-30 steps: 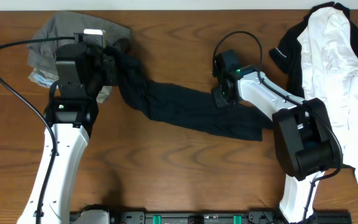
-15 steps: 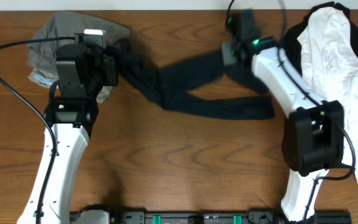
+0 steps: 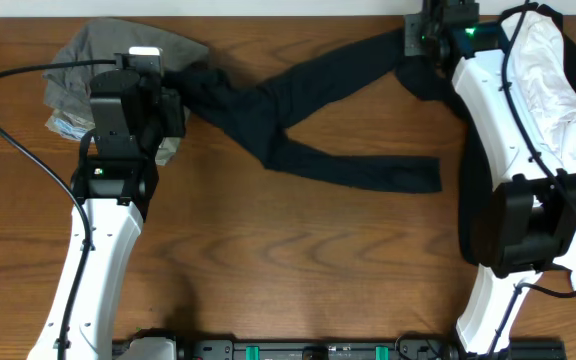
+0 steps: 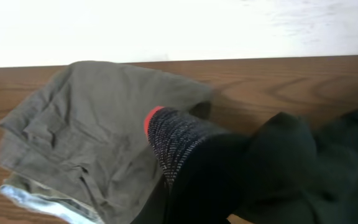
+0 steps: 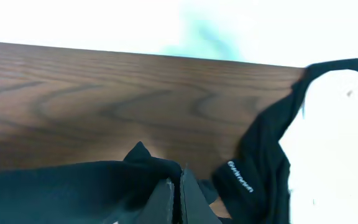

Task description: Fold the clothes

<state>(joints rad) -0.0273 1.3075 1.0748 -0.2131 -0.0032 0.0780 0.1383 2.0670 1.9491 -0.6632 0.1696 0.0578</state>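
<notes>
"At the far edge of the brown wooden desk (image 3: 298, 270), why is the right tool (image 5: 179, 183) reaching up there?"

"It's pinched shut on one leg end of the long black leggings (image 3: 268, 125), and that leg runs out straight from it. The other leg lies loose on the desk, nearer us."

"And the left tool (image 3: 176, 95)?"

"Closed on the grey, red-edged waistband (image 4: 173, 140), above the crumpled olive-green garment (image 4: 86, 124). It's anchoring that end, I'd say. The black-and-white sports top (image 3: 538, 90) lies heaped beside the right arm."

White lettering on the black top (image 5: 261, 152) (too blurred to read).
</notes>
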